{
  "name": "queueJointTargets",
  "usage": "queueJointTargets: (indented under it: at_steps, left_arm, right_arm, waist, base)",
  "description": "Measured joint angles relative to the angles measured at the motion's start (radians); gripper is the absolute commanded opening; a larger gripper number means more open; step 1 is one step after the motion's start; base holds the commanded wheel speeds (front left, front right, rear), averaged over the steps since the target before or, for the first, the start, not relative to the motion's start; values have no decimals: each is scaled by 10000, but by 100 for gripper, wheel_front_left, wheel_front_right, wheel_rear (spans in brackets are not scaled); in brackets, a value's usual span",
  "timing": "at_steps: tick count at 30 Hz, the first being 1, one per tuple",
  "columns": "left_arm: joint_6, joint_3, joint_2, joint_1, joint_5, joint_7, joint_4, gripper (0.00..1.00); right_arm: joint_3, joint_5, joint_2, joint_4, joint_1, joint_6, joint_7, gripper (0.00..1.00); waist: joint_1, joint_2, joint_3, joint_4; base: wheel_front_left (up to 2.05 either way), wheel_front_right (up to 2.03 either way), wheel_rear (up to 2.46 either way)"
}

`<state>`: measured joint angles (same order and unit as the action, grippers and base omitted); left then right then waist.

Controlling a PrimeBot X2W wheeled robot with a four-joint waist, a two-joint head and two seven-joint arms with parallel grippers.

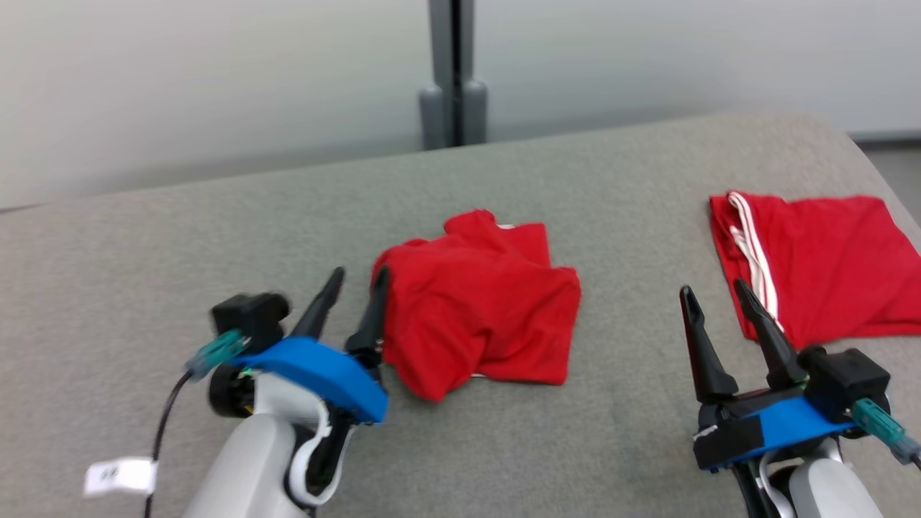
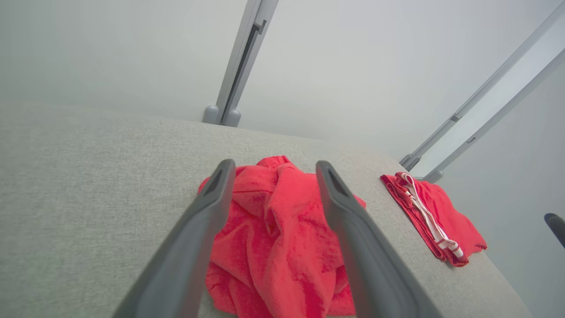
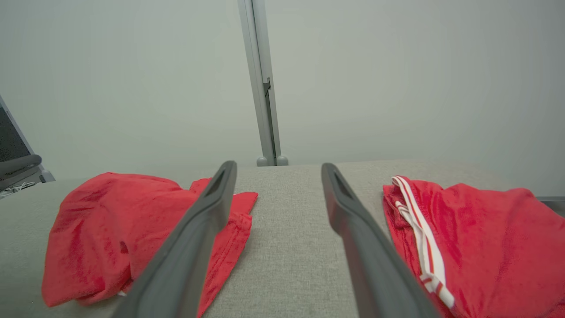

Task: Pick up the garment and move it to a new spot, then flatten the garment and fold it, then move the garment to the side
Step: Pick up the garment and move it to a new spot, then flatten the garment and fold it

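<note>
Grey woven upholstery [image 1: 216, 237] carries a crumpled, lumpy red garment [image 1: 478, 316].

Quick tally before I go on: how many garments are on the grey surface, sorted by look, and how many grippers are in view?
crumpled plain red garment: 1
red garment with white stripes: 1
grippers: 2, the left gripper and the right gripper, fingers apart on both
Total: 4
</note>
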<state>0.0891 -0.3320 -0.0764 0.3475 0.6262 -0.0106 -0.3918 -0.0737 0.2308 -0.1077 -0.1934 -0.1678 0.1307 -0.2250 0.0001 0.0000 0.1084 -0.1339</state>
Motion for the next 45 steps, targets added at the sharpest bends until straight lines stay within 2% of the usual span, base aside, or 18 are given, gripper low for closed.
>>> queueJointTargets:
  at_steps: [4, 9, 19, 28, 39, 45]
  left_arm:
    - [44, 422, -437, -716, -21, 1220, 341, 100]
    - [-190, 769, -1156, -1476, -788, 2422, 512, 100]
    - [-583, 1371, -1678, -2725, -2211, 2723, 660, 100]
    - [-623, 1885, -1432, -3053, -2307, 2723, 807, 100]
    - [-510, 2061, -1206, -3111, -2483, 2723, 767, 100]
    - [-84, 1498, -1206, -2215, -2579, 2416, 746, 100]
  right_arm:
    - [251, -21, -113, 113, 389, 0, 228, 100]
    - [500, -19, -184, 359, 859, 0, 504, 100]
    - [500, -15, -90, 550, 1308, 0, 909, 100]
    - [430, 8, 44, 504, 1318, 0, 963, 100]
    - [387, 8, 90, 378, 1313, 0, 871, 100]
    - [184, -25, 115, 439, 1172, 0, 840, 100]
  waist:
    - [-3, 0, -442, 468]
    - [-3, 0, -776, 899]
    - [-2, 0, -911, 1176]
    - [-1, 0, -779, 1097]
    - [0, 0, -733, 1016]
    - [0, 0, -391, 819]
  base:
    - [0, 0, 0]
    - [0, 0, 0]
    - [0, 0, 0]
    - [0, 0, 0]
    - [0, 0, 0]
    - [0, 0, 0]
